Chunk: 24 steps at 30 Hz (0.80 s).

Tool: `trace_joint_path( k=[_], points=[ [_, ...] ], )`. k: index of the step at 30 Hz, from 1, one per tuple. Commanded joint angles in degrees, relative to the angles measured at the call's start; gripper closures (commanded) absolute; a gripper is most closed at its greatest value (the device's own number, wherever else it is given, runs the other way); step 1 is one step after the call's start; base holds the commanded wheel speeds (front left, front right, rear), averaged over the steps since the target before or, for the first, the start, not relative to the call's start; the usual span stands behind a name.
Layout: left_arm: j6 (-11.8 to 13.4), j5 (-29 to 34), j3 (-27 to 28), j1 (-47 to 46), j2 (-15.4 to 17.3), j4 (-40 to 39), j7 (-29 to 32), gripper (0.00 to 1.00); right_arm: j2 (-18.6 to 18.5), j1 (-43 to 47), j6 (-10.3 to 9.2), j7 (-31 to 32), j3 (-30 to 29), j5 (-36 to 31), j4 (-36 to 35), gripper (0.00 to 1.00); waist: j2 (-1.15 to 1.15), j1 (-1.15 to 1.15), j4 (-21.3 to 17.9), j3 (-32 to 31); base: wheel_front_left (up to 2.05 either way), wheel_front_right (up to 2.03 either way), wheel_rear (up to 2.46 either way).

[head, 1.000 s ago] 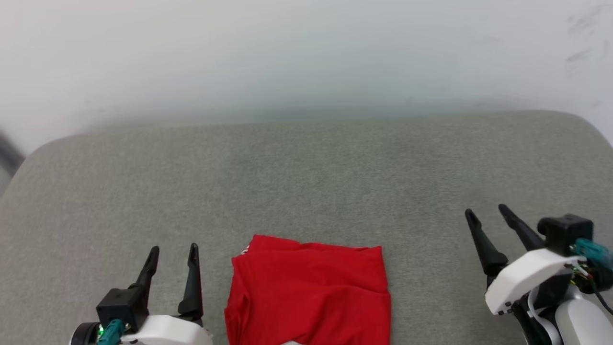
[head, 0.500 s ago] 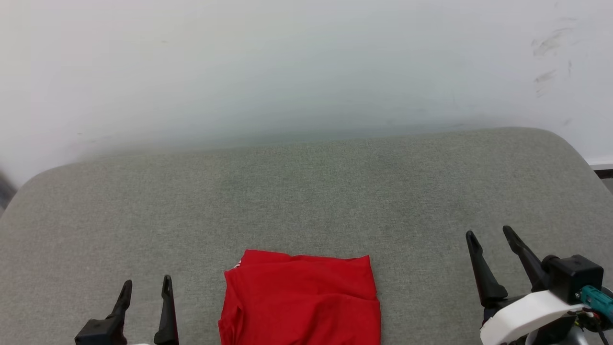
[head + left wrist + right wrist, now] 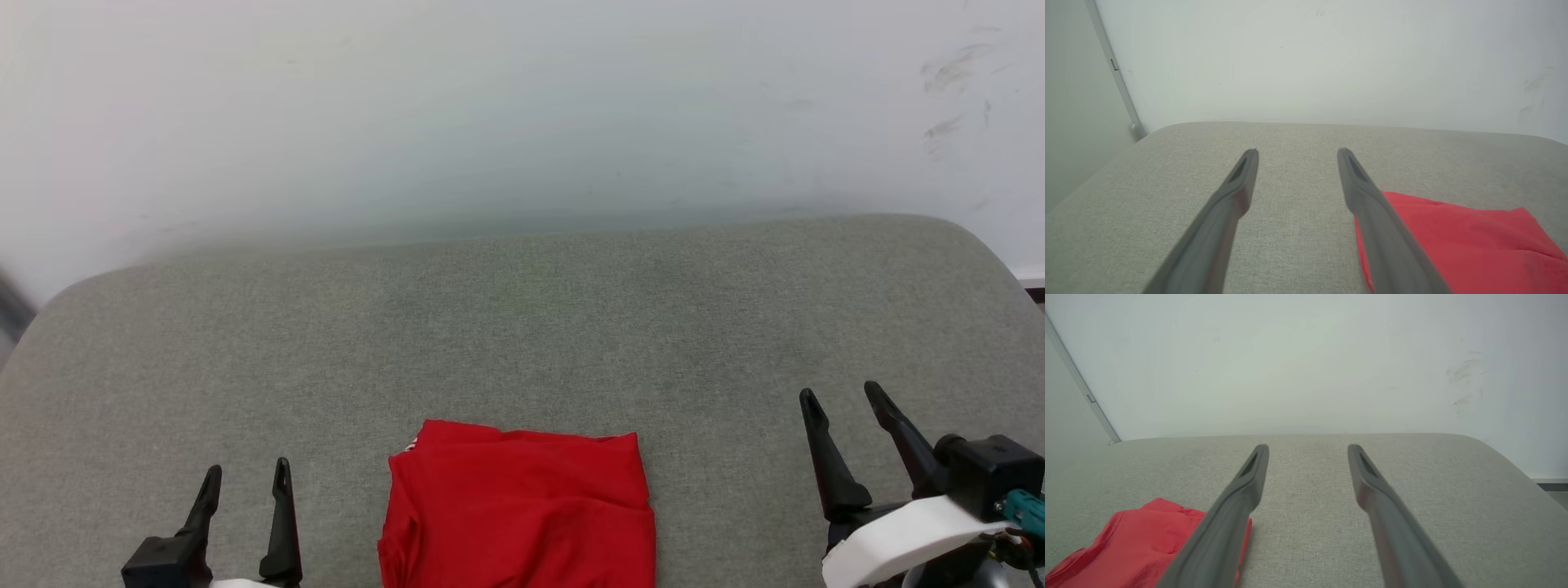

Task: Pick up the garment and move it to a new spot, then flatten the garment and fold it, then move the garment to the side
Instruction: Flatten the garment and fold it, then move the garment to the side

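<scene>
My left gripper at 8 o'clock and right gripper at 4 both hang spread and empty, flanking the folded garment at 6 on the grey cushion.

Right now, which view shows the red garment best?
Head view: the garment lies folded between the left gripper and right gripper, only its near edge cropped. The left wrist view catches one side past a finger; the right wrist view, a corner behind a finger.

light: bright, even, diffuse
shadows: faint soft band along wall base
blur: fingers smeared low in wrist views
head view: cushion far edge hazy
</scene>
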Motion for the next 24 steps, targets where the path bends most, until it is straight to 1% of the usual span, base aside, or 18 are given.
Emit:
trace_joint_path(
  k=[1, 5, 9, 12, 15, 16, 20, 24],
  points=[
    [-0.07, 0.17, 0.06, -0.75, 0.05, -0.21, -0.19, 0.0, 0.34, 0.72, -0.02, 0.17, -0.2, -0.36, -0.52, 0.0, 0.0, 0.01, 0.08, 0.25, 0.0, 0.0, 0.0],
    [-0.38, 0.31, 0.24, -1.74, -0.06, -0.27, -0.25, 0.0, 0.72, 1.02, -0.02, 1.03, -1.41, 0.88, -1.05, 0.0, 0.0, 0.01, 0.72, 1.04, 0.0, 0.0, 0.0],
    [-0.56, 0.82, 0.54, -2.8, -0.5, -0.66, -0.4, 0.0, 0.55, 1.5, -0.02, 3.98, -3.94, 5.85, -0.83, 0.0, 0.0, 0.01, 1.89, 2.07, 0.0, 0.0, 0.0],
    [-0.61, 1.32, 0.58, -3.5, -1.05, -1.37, -0.44, 0.0, -1.27, 1.65, -0.02, 8.52, -5.82, 12.65, 1.19, 0.0, 0.0, 0.01, 3.25, 3.02, 0.0, 0.0, 0.0],
    [-1.15, 1.79, 0.41, -4.44, -1.77, -1.99, -0.5, 0.0, -3.53, 1.9, -0.02, 14.92, -6.62, 20.37, 4.33, 0.0, 0.0, 0.01, 5.02, 4.22, 0.0, 0.0, 0.0],
    [-1.25, 2.0, 0.42, -4.98, -2.1, -2.19, -0.51, 0.0, -5.28, 1.78, -0.02, 17.22, -6.11, 21.64, 5.32, 0.0, 0.0, 0.01, 5.62, 4.83, 0.0, 0.0, 0.0],
    [-2.45, 3.13, 0.42, -6.95, -3.71, -2.91, -0.54, 0.0, -7.76, 0.27, -0.02, 25.55, -3.94, 30.55, 9.54, 0.0, 0.0, 0.01, 8.16, 7.77, 0.0, 0.0, 0.0],
    [-4.05, 4.17, 0.51, -9.18, -5.66, -2.63, -0.54, 0.0, -7.64, -2.13, -0.02, 30.96, -0.94, 37.18, 12.86, 0.0, 0.0, 0.01, 10.67, 10.56, 0.0, 0.0, 0.0]
  ],
)
